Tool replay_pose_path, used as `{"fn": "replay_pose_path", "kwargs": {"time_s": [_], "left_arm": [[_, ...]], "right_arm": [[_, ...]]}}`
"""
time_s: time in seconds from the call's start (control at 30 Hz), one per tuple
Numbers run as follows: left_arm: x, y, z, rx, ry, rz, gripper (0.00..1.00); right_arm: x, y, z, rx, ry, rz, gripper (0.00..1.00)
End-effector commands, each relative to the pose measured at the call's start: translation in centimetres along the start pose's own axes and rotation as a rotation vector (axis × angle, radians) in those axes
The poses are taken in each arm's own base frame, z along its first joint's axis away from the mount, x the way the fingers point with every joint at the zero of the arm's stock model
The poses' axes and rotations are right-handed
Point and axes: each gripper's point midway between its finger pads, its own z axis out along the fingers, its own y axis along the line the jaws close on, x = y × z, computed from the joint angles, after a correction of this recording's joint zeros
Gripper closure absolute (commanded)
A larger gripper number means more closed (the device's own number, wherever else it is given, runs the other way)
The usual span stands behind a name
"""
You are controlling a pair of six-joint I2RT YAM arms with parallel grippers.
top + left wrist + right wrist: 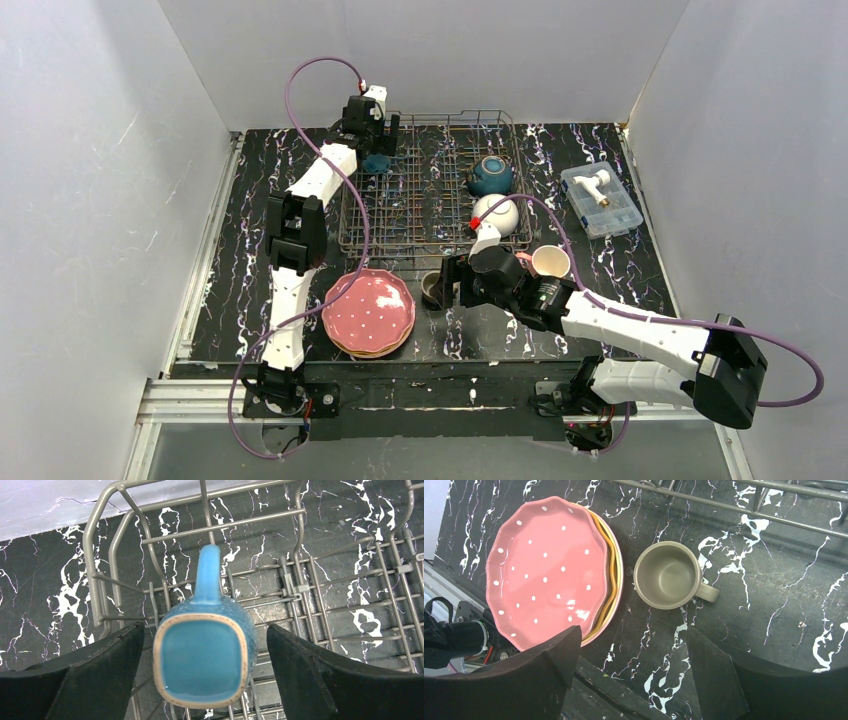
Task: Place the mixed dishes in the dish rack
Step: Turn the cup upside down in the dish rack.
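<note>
On the black marbled table [620, 270], the grey wire dish rack [420, 205] takes up the far middle. Near its near-left corner sits a stack of scalloped plates [546, 567], a pink dotted one on top. A teal bowl [490, 177] and a white bowl [497, 213] rest in the rack's right part. A blue mug [202, 660] sits upside down in the rack's far-left corner, right between the fingers of the left gripper [204, 632]. Those jaws are spread wide, with a thin gap on each side of the mug, so they grip nothing. A grey-olive mug [667, 575] stands upright on the table between the plates and the rack. It sits just beyond the fingertips of the right gripper [631, 640], which hovers with its jaws wide apart and empty. A pink mug [550, 262] lies to the right.
</note>
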Motion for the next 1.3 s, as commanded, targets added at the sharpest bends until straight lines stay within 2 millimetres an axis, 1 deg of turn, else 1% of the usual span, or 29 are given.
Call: {"fn": "replay_pose_path", "kwargs": {"time_s": [0.0,0.1,0.43,0.67,0.73,0.77,0.8,0.87,0.97,1.27], "left_arm": [[-4.2,0.7,-2.2,-0.026,-0.093,-0.001,0.06],[-4.4,0.8,-2.4,-0.028,-0.096,-0.002,0.02],[-5.8,0.8,-4.4,-0.022,-0.127,-0.007,0.02],[-6.1,0.4,-6.0,-0.003,-0.131,-0.018,0.02],[-6.2,0.4,-6.5,0.002,-0.133,-0.024,0.02],[-6.5,0.4,-7.1,0.006,-0.14,-0.025,0.02],[-6.4,0.2,-7.2,0.014,-0.138,-0.048,0.02],[-6.8,-0.2,-8.1,0.037,-0.147,-0.069,0.02],[-6.8,-0.8,-9.0,0.056,-0.148,-0.071,0.02],[-6.8,-2.4,-12.3,0.102,-0.151,-0.082,0.02]], "right_arm": [[-1.3,0.5,-0.3,-0.018,-0.044,0.004,0.14],[-1.4,0.4,-0.4,-0.012,-0.049,0.0,0.13],[-2.6,-0.3,-1.2,0.039,-0.066,-0.04,0.11],[-3.0,-1.0,-1.3,0.087,-0.056,-0.081,0.1],[-3.4,-1.3,-1.5,0.11,-0.057,-0.108,0.1],[-3.6,-1.5,-1.5,0.124,-0.057,-0.117,0.1],[-3.7,-1.7,-1.6,0.138,-0.055,-0.126,0.1],[-4.0,-2.0,-1.6,0.162,-0.054,-0.144,0.09],[-4.5,-2.2,-1.7,0.186,-0.043,-0.167,0.1],[-6.8,-4.1,-2.6,0.332,-0.011,-0.263,0.12]]}}
